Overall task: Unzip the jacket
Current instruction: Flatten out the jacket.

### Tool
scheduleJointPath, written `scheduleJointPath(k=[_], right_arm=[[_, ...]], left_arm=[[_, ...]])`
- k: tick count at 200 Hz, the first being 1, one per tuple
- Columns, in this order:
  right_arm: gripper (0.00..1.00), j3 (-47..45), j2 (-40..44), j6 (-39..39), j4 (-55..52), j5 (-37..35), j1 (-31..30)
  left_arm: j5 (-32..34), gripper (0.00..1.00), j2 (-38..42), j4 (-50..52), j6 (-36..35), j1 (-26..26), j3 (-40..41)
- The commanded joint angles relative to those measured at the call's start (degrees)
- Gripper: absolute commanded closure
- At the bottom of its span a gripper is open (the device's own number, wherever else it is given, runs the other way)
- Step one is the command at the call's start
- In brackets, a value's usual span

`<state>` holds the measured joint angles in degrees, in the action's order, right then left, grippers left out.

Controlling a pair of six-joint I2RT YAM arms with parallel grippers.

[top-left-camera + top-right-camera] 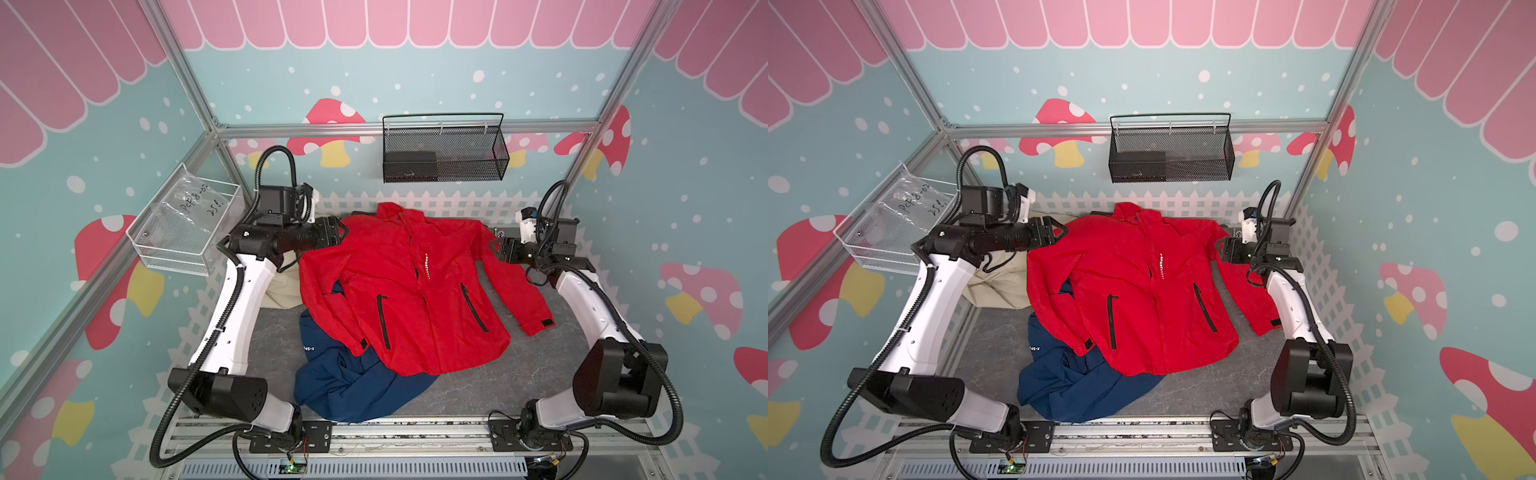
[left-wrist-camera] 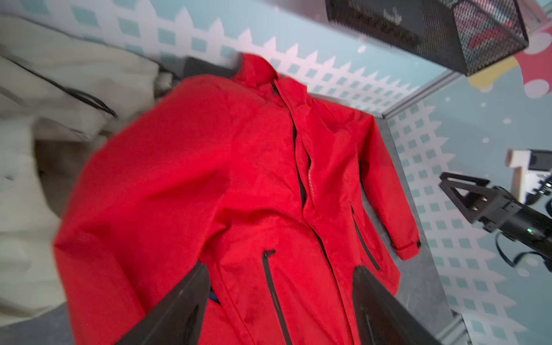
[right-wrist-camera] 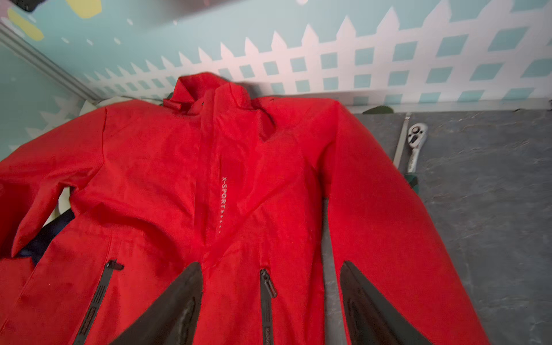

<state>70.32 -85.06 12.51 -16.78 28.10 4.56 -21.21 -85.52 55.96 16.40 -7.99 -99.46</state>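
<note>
- On the grey, mottled tabletop [image 1: 540, 374] one red jacket [image 1: 407, 291] lies face up at the middle, shown in both top views. Its long axis runs front to back, slightly slanted, with the collar at the picket-fence wall and the hem toward the arm bases.
- Its fabric is thin, matte and creased. One sleeve splays out toward the right arm, and the other is folded along the body.
- Three garments in all: a crumpled navy garment [image 1: 345, 390] lies partly under the jacket's hem, and a beige garment [image 1: 282, 291] is bunched beside the left arm.
- Two baskets hang on the walls: a black mesh basket [image 1: 444, 153] and a white wire basket [image 1: 183, 232].
- The left gripper [image 1: 334, 232] hovers by the jacket's shoulder, jaws wide and holding nothing.
- The right gripper [image 1: 496, 245] sits by the opposite shoulder, jaws likewise spread and empty.
- Two black pocket zips [image 1: 384, 322] slant down the front.
- One metal ratchet [image 3: 415, 143] lies just beside the splayed sleeve.
</note>
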Motion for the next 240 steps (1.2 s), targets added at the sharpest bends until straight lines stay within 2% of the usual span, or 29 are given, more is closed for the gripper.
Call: scheduleJointPath(k=[1, 33, 52, 66, 82, 124, 163, 180, 195, 216, 240], right_arm=[[0.27, -3.52, 2.08, 0.78, -1.95, 0.79, -1.35], [0.28, -6.24, 1.95, 0.33, -2.81, 2.42, -2.44], [0.3, -7.44, 0.29, -0.44, -2.29, 2.75, -2.69], [0.32, -7.92, -1.18, -0.6, -1.64, 2.58, -2.86], [0.32, -7.76, -2.66, -1.23, -1.25, 2.69, -3.23], [0.32, -7.04, -5.16, -1.95, -0.54, -0.12, -3.68], [0.31, -5.66, -9.72, -0.49, 1.01, -1.08, -3.76], [0.3, -4.17, -12.24, -0.63, 0.93, -3.77, -3.9], [0.3, -2.85, -14.85, -0.94, 1.77, -4.65, -3.94], [0.33, 0.53, -19.51, -1.71, 1.87, -1.23, -3.96], [0.35, 3.22, -23.29, 0.25, 3.25, -0.94, -3.94]], left_arm=[[-0.18, 0.26, -2.22, 3.72, 5.98, -2.23, 7.32], [-1.57, 0.28, -1.83, 1.44, 13.22, -6.67, 17.21], [-1.93, 0.3, -3.35, -0.02, 14.86, -7.23, 22.04], [0.65, 0.3, -3.68, -2.0, 14.85, -7.22, 24.54], [3.45, 0.3, -4.66, -2.61, 13.95, -7.13, 25.36], [3.09, 0.34, -7.02, -4.23, 13.04, -6.6, 27.54], [0.78, 0.49, -8.08, -6.7, 13.39, -6.45, 28.97], [0.01, 0.54, -8.51, -6.92, 13.13, -6.43, 29.15], [-0.46, 0.55, -8.87, -6.99, 12.95, -6.43, 29.16], [-0.6, 0.56, -9.07, -7.01, 12.87, -6.43, 28.98], [-0.86, 0.56, -9.43, -7.09, 12.6, -6.42, 29.02]])
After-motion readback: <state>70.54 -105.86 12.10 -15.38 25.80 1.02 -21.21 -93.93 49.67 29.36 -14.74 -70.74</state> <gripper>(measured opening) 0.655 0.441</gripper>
